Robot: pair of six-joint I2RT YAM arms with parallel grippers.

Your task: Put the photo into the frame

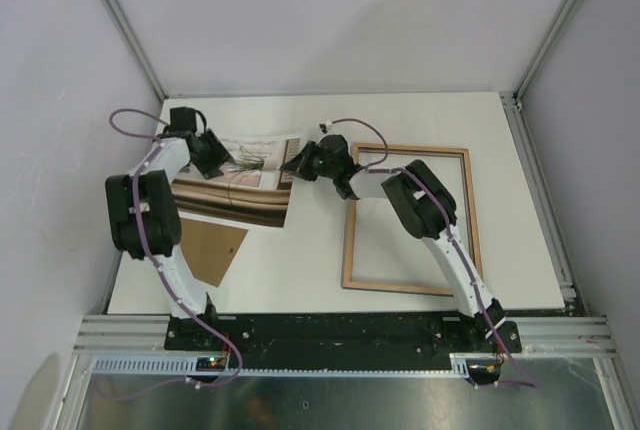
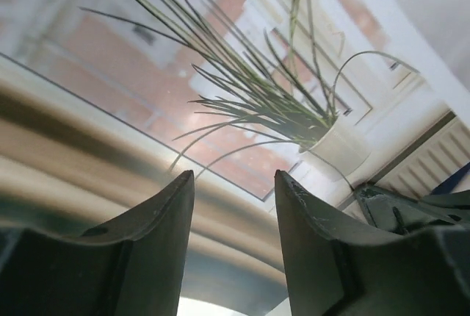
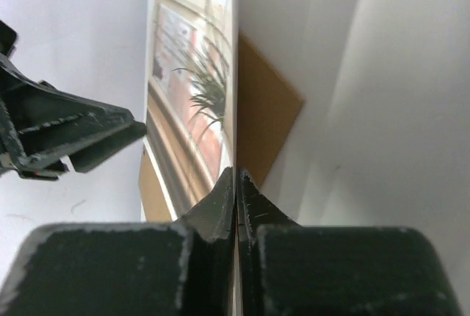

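The photo (image 1: 240, 190) shows a potted plant at a window with brown curtains. It is held picture side up, off the table, on the left half. My right gripper (image 1: 293, 162) is shut on its right edge; in the right wrist view the jaws (image 3: 235, 176) pinch the thin sheet (image 3: 191, 88) edge-on. My left gripper (image 1: 218, 158) is open just above the photo's far left part; its view shows the print (image 2: 220, 59) close beyond the spread fingers (image 2: 235, 176). The frame (image 1: 420, 148) lies on the right, wood back up, with nothing inside it.
A brown cardboard backing board (image 1: 212, 248) lies on the table under the photo's near edge and also shows in the right wrist view (image 3: 264, 110). Grey walls and metal posts close in the white table (image 1: 520, 250). The right arm reaches across the frame.
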